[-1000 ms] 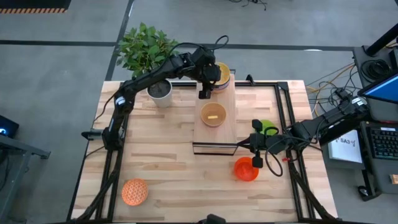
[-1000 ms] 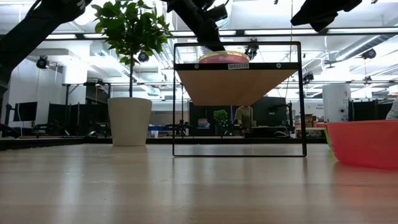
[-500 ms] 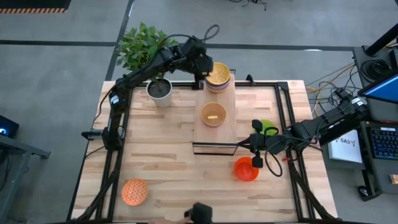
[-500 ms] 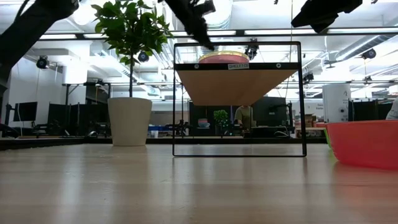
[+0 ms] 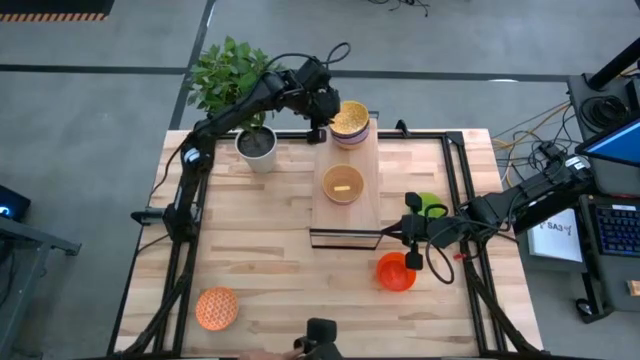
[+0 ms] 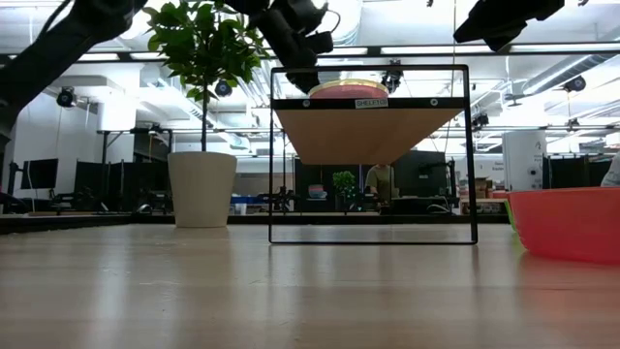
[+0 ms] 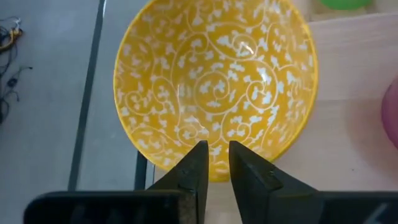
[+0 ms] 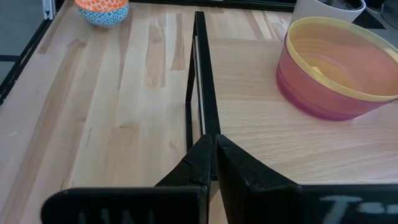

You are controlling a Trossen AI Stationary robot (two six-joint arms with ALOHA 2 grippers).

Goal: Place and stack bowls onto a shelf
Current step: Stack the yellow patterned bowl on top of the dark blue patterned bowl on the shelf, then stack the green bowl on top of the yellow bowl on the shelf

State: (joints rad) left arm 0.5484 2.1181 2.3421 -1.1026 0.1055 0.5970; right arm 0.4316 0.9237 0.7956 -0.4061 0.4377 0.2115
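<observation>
A yellow patterned bowl (image 5: 350, 117) (image 7: 214, 81) sits nested on another bowl, whose pale purple rim (image 5: 352, 141) shows, at the far end of the shelf (image 5: 365, 210). An amber bowl (image 5: 342, 184) (image 8: 339, 68) stands on the shelf's middle. My left gripper (image 5: 322, 130) (image 7: 217, 163) hangs just left of the yellow bowl, with a narrow gap between its fingers and the bowl's rim in it. My right gripper (image 5: 392, 232) (image 8: 212, 142) is shut over the shelf's near right corner, above the dark frame rail (image 8: 202, 74). Whether it touches the rail I cannot tell.
A green bowl (image 5: 430, 205) and a red bowl (image 5: 395, 272) (image 6: 567, 223) stand on the table right of the shelf. An orange patterned bowl (image 5: 216, 308) (image 8: 102, 9) lies near the front left corner. A white plant pot (image 5: 258, 148) (image 6: 201, 189) stands left of my left gripper.
My left gripper has drawn back from over the yellow bowl toward the table's left and far edge, and its arm has swung farther back. The yellow bowl has stayed on the stack.
</observation>
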